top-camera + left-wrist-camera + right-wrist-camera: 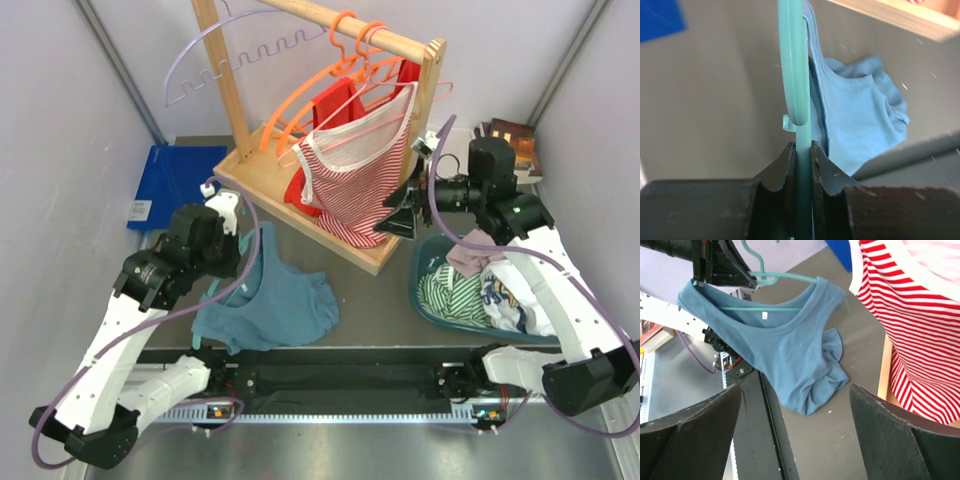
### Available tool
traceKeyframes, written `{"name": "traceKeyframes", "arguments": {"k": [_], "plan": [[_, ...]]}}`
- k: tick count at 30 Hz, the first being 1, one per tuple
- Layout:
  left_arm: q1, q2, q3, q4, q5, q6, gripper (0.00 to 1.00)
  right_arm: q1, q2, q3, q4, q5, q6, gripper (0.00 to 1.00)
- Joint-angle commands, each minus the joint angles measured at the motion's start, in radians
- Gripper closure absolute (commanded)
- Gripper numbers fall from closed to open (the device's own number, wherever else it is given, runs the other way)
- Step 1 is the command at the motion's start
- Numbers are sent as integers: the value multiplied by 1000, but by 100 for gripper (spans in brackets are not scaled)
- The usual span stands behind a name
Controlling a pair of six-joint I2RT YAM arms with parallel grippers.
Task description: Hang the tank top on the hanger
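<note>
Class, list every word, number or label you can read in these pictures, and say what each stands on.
Nothing reads clearly.
White label on the blue folder: too small.
White neck tag in the tank top: blurred.
Blue print on a garment in the basket: illegible.

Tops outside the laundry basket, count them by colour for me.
Teal-blue tank top: 1
Red-and-white striped top: 1
Solid red top: 1
Total: 3
</note>
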Motion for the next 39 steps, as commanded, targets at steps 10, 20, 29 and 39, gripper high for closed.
{"name": "traceKeyframes", "arguments": {"k": [10,20,29,39], "plan": [[321,261,249,329,19,71,100,-26,-107,-35,122,28,58,12],[332,609,817,243,263,166,100,-32,-153,-77,110,50,51,12],[329,761,1069,240,383,228,100,-35,-140,-81,98,45,37,12],[300,847,1210,410,415,180,100,-35,-119,-78,121,50,55,12]]}}
